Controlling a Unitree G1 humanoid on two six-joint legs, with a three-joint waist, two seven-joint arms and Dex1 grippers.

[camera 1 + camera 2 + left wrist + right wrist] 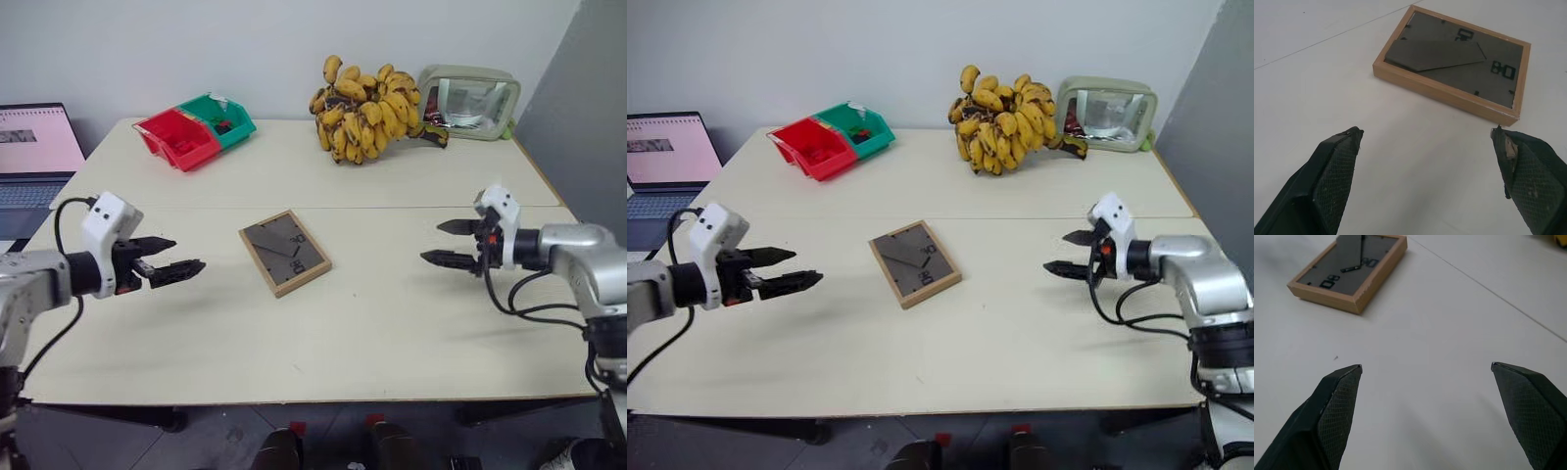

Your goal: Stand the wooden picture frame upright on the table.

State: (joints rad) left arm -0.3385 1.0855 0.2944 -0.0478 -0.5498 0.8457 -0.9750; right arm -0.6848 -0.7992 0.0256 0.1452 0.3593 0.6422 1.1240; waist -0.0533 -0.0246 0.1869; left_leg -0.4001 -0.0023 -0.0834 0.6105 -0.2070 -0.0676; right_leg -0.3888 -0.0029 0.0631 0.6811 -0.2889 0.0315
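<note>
The wooden picture frame [284, 252] lies flat, face down, near the middle of the pale table [392, 323], just in front of its seam. Its dark grey back and folded stand face up [1449, 58]. My left gripper [178, 257] hovers open to the frame's left, a short gap away, with nothing between its fingers [1337, 171]. To the frame's right my right gripper [449, 243] is open too, farther off and empty. The right wrist view has the frame [1349, 271] well beyond the fingertips [1339, 401].
A bunch of spotted bananas [367, 108] sits at the table's back, with a shiny green-rimmed bag standing beside it at the back right. Red and green bins [196, 127] stand at the back left. A laptop [34, 152] is off the table's left side.
</note>
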